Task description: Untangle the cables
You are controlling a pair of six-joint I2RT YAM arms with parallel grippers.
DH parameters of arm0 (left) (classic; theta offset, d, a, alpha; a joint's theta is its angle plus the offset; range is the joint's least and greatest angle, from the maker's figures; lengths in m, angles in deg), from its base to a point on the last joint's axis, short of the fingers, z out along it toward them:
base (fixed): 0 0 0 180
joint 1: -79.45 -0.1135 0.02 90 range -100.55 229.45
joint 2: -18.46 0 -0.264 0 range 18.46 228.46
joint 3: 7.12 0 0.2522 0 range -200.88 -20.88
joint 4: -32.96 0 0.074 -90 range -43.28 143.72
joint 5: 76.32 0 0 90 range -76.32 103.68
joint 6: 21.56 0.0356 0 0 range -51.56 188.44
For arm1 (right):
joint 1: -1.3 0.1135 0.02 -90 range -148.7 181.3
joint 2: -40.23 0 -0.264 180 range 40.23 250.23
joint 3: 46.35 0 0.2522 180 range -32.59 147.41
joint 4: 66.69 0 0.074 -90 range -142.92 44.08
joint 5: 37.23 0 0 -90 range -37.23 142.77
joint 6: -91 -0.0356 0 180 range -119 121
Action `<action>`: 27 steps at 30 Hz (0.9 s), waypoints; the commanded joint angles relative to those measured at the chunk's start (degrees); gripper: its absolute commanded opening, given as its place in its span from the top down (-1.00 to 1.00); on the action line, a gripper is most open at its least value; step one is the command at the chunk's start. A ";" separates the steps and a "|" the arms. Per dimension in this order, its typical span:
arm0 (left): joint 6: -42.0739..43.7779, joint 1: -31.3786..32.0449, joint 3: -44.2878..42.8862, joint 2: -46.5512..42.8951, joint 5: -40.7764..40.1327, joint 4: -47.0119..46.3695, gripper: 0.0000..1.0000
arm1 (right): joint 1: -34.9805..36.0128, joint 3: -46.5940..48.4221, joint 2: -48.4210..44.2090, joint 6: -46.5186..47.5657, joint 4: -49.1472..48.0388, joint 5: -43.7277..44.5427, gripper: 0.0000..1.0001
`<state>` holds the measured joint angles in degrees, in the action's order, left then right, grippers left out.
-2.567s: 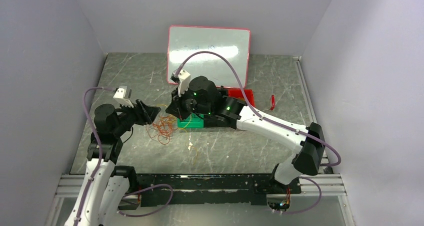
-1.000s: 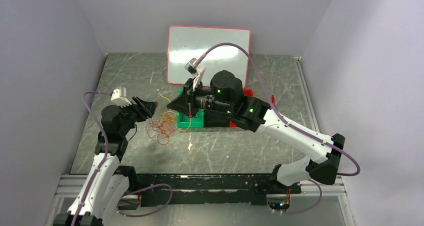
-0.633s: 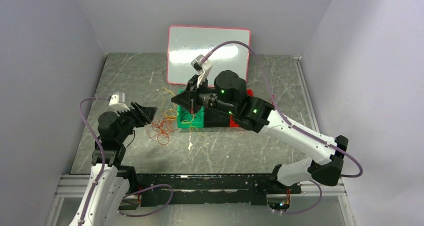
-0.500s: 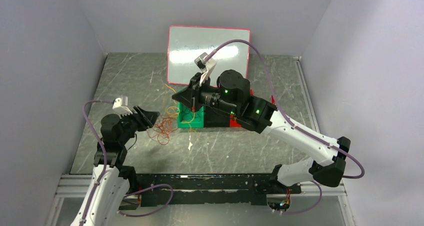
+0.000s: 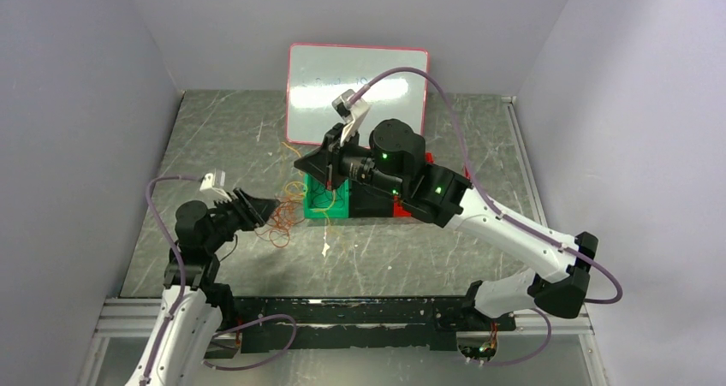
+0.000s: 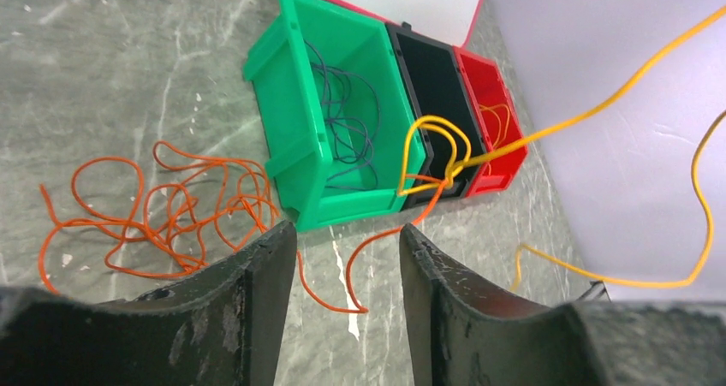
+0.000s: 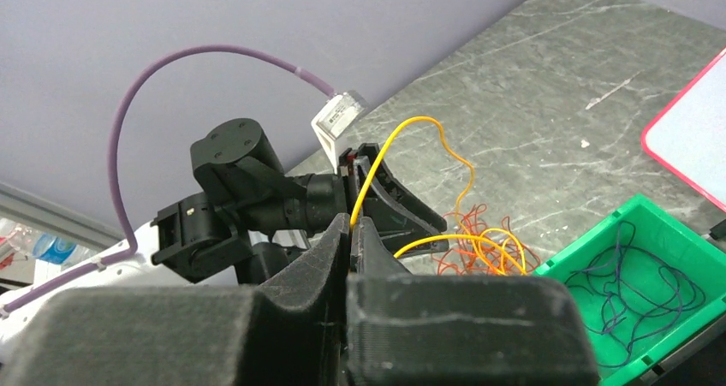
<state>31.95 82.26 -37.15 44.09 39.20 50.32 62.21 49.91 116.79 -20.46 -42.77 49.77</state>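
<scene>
While the left gripper is hovering with its jaws spread and nothing between them, the orange cables are lying in a loose heap on the table. The heap is just left of the green bin, below and ahead of the fingertips. A dark cable is sitting coiled inside that bin. Above the bin, the right gripper is pinching the yellow cable, its jaws pressed together. At the bin's left side the yellow cable is crossing the orange cables, and which one is lying on top is hard to make out.
</scene>
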 commanded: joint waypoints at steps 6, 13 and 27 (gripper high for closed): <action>-0.07 -0.30 2.48 3.01 9.36 -9.03 0.00 | -0.08 1.35 0.39 0.13 -1.18 0.05 1.00; 0.28 -0.17 3.52 6.39 10.66 -12.12 0.09 | -0.09 1.69 1.08 0.11 -1.44 -0.67 1.00; -0.63 -0.08 1.46 14.59 4.94 -13.61 0.85 | -0.14 -0.08 -2.22 0.87 -2.16 1.38 1.00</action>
<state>30.86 82.28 -34.05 57.66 47.24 36.86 62.21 49.91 117.64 -20.41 -43.23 49.09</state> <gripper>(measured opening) 0.101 0.016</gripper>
